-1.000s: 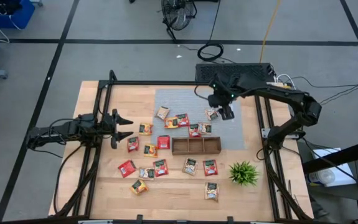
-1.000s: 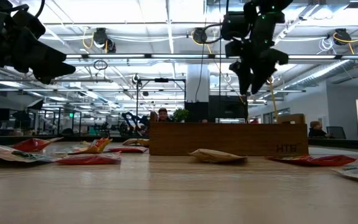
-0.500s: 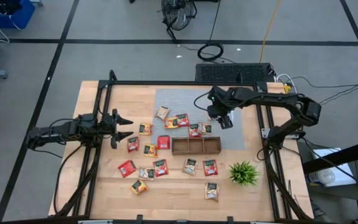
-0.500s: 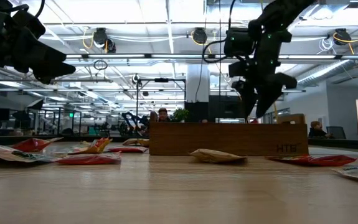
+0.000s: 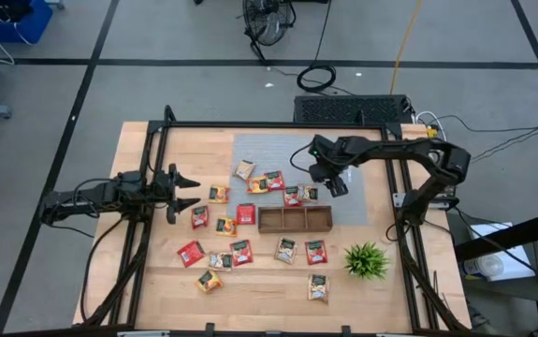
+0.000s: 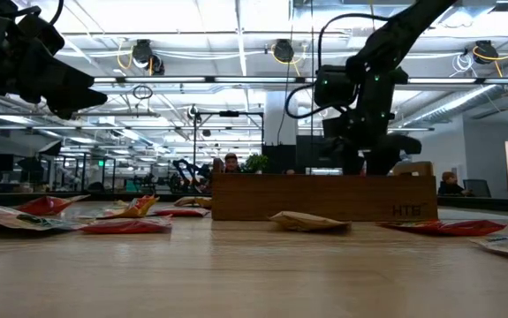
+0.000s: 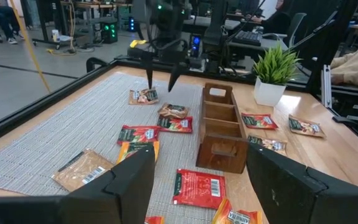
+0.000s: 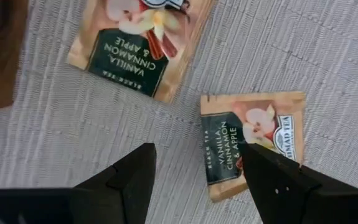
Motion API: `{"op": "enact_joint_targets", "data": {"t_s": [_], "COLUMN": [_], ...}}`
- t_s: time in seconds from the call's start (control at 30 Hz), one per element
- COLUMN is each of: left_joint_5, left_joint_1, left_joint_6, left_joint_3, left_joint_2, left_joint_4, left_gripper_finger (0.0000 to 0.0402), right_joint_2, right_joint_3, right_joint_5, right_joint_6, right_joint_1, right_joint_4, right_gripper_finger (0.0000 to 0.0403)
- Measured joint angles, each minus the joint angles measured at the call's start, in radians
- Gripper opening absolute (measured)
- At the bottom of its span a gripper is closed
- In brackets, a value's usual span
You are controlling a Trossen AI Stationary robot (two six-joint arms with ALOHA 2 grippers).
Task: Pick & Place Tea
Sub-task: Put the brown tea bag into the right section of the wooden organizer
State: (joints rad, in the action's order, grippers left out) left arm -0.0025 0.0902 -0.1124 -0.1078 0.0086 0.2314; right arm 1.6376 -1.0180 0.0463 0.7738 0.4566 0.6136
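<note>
The tea lies scattered flat on the table point(image 5: 156, 281), none in the tray point(image 5: 295, 219). Two pale sachets, both labelled vanilla, cinnamon and apple, lie on the grey mat point(image 5: 362, 201) right under the right gripper point(image 5: 332, 183): one sachet point(image 8: 253, 140) sits between its fingertips in the right wrist view, the other point(image 8: 138, 46) just beyond it, apart and turned at a different angle. In the high view these are the pair by the tray's far edge, one point(image 5: 308, 193) beside a red sachet point(image 5: 292, 196). More tea spreads out from there: a pale one point(image 5: 243, 169) on the mat's far left part, red ones point(image 5: 274, 180) near it, an orange-yellow one point(image 5: 218, 194) off the mat, and a loose row on bare wood in front of the tray, with a red one point(image 5: 316, 252) and a pale one point(image 5: 318, 287) near the plant point(image 5: 366, 259).

The right gripper's fingers point(image 8: 129, 177) stand apart, low over the mat behind the tray, clamped on nothing. The left wrist view shows it pointing down beside the sachets, its tips close above the mat.

The left gripper point(image 5: 182, 190) waits at the table's left side, raised, its fingers apart and empty, pointing toward the tea.
</note>
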Motion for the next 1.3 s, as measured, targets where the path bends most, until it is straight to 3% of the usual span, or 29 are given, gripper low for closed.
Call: {"op": "enact_joint_targets", "data": {"t_s": [0.4,0.8,1.13,1.3], "left_joint_5": [0.000,0.000,0.000,0.000], "left_joint_1": [0.000,0.000,0.000,0.000], "left_joint_6": [0.000,0.000,0.000,0.000], "left_joint_3": [0.000,0.000,0.000,0.000], "left_joint_2": [0.000,0.000,0.000,0.000], "left_joint_4": [0.000,0.000,0.000,0.000], "left_gripper_finger": [0.0253,0.0253,0.0253,0.0253], "right_joint_2": [0.070,0.074,0.074,0.074], "right_joint_3": [0.000,0.000,0.000,0.000], "right_joint_5": [-0.093,-0.097,-0.094,-0.094], "right_joint_6": [0.069,0.078,0.077,0.077], "right_joint_1": [0.016,0.015,0.018,0.022], "right_joint_4": [-0.044,-0.060,-0.064,-0.064], "right_gripper_finger": [0.0208,0.0115,0.0014,0.0002]}}
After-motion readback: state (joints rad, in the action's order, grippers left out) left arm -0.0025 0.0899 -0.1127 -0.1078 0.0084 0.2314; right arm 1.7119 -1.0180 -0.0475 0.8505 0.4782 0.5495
